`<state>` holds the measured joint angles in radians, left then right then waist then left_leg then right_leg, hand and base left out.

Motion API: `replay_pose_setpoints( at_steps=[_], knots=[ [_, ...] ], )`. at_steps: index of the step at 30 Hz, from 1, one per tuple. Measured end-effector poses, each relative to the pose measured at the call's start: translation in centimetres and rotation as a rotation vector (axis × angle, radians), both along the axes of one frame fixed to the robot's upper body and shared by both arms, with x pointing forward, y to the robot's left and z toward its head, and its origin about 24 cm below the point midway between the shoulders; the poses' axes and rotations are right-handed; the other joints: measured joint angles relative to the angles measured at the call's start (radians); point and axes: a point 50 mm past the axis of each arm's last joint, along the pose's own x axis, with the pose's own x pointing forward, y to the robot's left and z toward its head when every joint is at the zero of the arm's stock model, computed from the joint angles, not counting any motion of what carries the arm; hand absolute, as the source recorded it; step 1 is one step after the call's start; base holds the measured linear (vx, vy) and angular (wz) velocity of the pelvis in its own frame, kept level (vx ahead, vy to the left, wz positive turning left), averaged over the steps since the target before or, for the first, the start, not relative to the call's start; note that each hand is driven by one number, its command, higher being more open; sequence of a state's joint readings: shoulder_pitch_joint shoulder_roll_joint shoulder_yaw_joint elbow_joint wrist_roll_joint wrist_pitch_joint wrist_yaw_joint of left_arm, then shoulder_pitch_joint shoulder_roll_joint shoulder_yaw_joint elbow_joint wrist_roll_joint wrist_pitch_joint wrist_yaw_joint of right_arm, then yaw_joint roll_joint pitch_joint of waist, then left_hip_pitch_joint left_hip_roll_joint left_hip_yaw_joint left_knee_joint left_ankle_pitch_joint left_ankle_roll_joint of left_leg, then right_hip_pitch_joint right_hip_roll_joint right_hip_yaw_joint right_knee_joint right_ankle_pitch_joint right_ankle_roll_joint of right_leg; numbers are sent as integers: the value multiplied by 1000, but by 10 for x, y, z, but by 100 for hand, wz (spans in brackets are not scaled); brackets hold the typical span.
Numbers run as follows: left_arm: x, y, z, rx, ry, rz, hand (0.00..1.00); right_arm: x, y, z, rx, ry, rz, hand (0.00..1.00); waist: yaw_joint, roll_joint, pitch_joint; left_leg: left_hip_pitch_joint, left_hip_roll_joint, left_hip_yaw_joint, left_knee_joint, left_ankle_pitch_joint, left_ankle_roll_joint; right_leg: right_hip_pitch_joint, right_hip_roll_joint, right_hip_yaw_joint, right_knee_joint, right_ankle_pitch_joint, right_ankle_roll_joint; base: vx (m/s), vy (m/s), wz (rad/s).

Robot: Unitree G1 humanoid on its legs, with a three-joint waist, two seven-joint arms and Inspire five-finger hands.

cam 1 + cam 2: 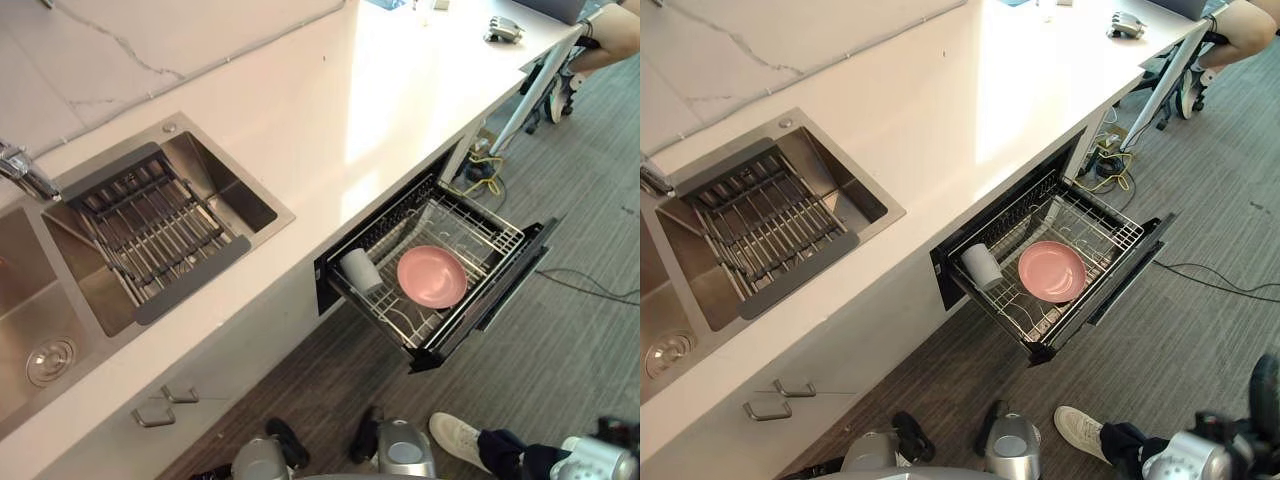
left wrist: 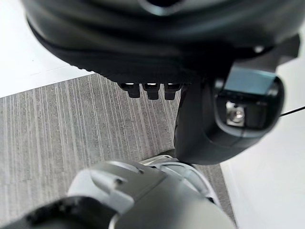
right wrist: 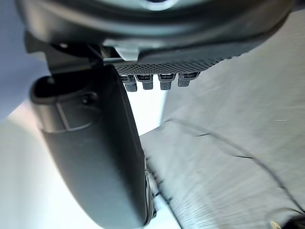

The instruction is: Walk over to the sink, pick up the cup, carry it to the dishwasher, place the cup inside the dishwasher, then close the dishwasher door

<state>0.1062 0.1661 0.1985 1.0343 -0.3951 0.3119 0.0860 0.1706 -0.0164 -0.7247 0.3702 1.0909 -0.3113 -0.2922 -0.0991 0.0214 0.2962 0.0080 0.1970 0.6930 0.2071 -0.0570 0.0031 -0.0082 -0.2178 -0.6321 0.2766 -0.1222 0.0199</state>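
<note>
Hanging low at my side, my left hand [image 2: 157, 47] has its fingers [image 2: 151, 89] loose and its thumb [image 2: 224, 119] standing apart, with nothing in its grasp; past it lies the grey striped floor [image 2: 71, 124]. Up and ahead of that hand, the steel sink [image 1: 230, 185] is set into the white table [image 1: 330, 100], a dark drain rack [image 1: 150, 225] lying across its basin and the tap [image 1: 25, 175] at its far left edge. Further right, below the table's edge, the dishwasher [image 1: 500, 290] stands pulled open. The cup [image 1: 360, 270] is well apart from both my hands: it lies on its side in the left end of the wire basket [image 1: 470, 225], just beside a pink plate [image 1: 432, 276] that rests in the basket's middle. A small grey object [image 1: 505, 28] sits on the table's far right end, and a person's bare leg is near it. A person's white shoe [image 1: 455, 432] stands on the floor near my right side. My right hand [image 3: 157, 43] is raised and moving fast, fingers [image 3: 164, 80] slack, thumb [image 3: 95, 157] out, and it is carrying nothing.
</note>
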Motion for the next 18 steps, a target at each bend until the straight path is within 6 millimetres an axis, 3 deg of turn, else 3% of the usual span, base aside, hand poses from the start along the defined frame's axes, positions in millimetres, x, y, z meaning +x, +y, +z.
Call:
replay_pose_setpoints(
  at_steps=[3,4,7,9,14,18],
  knots=[
    [-5,-8,-2,-18,3,7,100,13,36,-18,84,-67,125,100,6,24,-14,6,-15,-8,-38,20,0,9,0,-17,-13,1,5,-41,4,18],
    [-5,-12,-3,-26,-2,9,100,27,54,-20,89,-113,231,100,12,30,-18,7,-25,-14,-64,30,2,11,-5,-33,-14,2,5,-33,8,31],
    [-4,-19,-4,-52,-20,10,100,54,74,-16,62,-194,403,100,43,45,-27,8,-41,-21,-104,61,3,26,-18,-80,-13,-1,9,-18,19,45],
    [-5,-21,-5,-56,-23,11,100,62,78,-14,52,-210,433,100,56,48,-28,8,-44,-25,-111,70,1,34,-25,-100,-8,-5,11,3,20,47],
    [-28,-25,-8,-93,8,41,100,62,64,-20,18,-168,454,100,68,43,-25,8,-79,-70,-138,100,6,51,-61,-148,24,-20,25,33,46,30],
    [-30,-25,-8,-100,-5,39,100,70,59,-22,18,-148,478,100,81,43,-25,5,-82,-107,-133,107,4,74,-63,-180,21,-21,27,-21,42,20]
  ],
)
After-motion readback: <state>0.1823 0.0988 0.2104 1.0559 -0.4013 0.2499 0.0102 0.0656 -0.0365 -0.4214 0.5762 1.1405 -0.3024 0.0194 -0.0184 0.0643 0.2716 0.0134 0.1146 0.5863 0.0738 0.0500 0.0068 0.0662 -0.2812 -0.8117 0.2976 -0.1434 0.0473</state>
